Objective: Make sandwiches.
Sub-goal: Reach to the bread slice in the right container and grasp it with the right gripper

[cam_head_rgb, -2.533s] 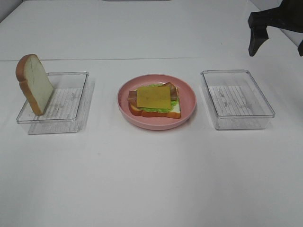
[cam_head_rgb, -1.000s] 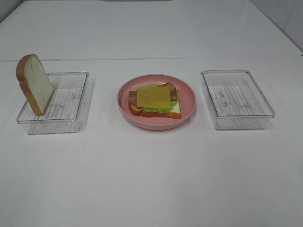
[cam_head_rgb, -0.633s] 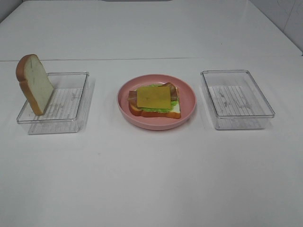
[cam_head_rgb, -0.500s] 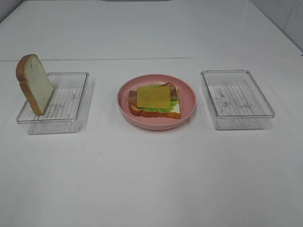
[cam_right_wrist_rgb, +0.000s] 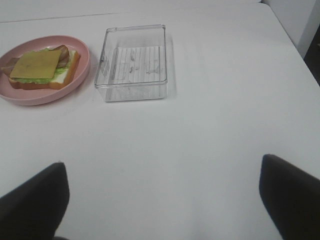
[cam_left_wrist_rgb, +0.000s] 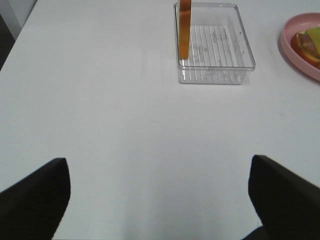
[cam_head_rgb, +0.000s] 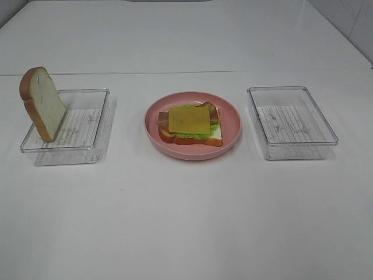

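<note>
One white bread slice with orange-brown crust [cam_head_rgb: 42,104] stands on edge, leaning in the left clear plastic tray [cam_head_rgb: 87,153], dead ahead of the wide-open left gripper [cam_left_wrist_rgb: 157,200]. Open-faced stack [cam_head_rgb: 189,123] waits on the pink round plate [cam_head_rgb: 230,137]; right gripper [cam_right_wrist_rgb: 162,200] gapes too, farther off.

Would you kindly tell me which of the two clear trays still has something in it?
The left tray: a bread slice stands on edge in it, while the right tray holds nothing.
</note>
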